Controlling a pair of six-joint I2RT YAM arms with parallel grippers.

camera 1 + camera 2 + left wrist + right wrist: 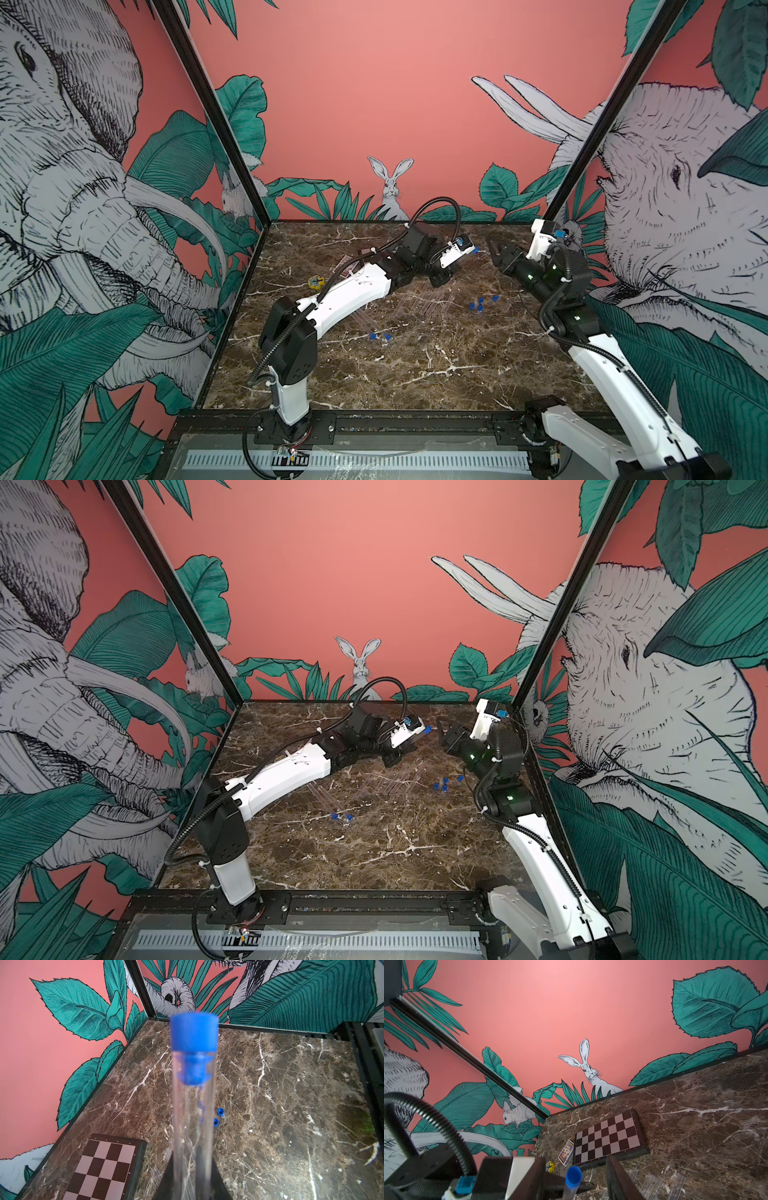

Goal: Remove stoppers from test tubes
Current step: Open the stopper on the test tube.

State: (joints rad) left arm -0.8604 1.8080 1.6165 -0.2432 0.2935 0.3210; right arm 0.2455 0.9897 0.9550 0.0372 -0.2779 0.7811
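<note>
— What can't you make out?
— The empty tubes [651,1183], mainly. From above they're faint clear streaks mid-tabletop. Perhaps five or six, but I can't count them surely. The chessboard [609,1136] is nearly all hidden behind the left arm [353,291] in both top views. The left pincer [192,1167] shows only partly in its wrist view, and blurred.
— And the room?
— A brown marble tabletop [415,374] with white veins, boxed by coral walls [374,104] painted with jungle animals and leaves.
— Count things for me.
— Seven blue stoppers in sight. Four loose stoppers [481,308] are clustered near the right arm [602,361], two are in the lying tubes [365,324] beside the left forearm, and one is in the raised tube [193,1126]. One chessboard, one small printed box [566,1150], one yellow toy [316,282].
— The pincers?
— The left pincer is clamped on the raised tube, held up off the marble toward the back, its stopper [194,1032] seated in the mouth. The right pincer [496,248] stands spread, a jaw either side of that stopper, apart from it.
</note>
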